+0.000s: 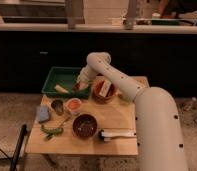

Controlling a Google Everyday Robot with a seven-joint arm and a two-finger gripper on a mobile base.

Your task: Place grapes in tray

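Presently, the robot's two-finger gripper [80, 86] hangs low at the 3 o'clock end of the green rectangular plastic tray [56, 79]; whether it grasps or has released cannot be told; a small dark purplish-brown grape cluster [76, 87] appears at its tip, over the tray floor; a round brown bowl [103, 96] stands at the gripper's 3 o'clock.

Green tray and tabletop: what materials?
Green rectangular tray: likely plastic, with uniform colour and moulded sloping walls. Light tan tabletop: looks like wood or laminate, pale and matte; can't tell which. The end effector sits at the tray's right edge.
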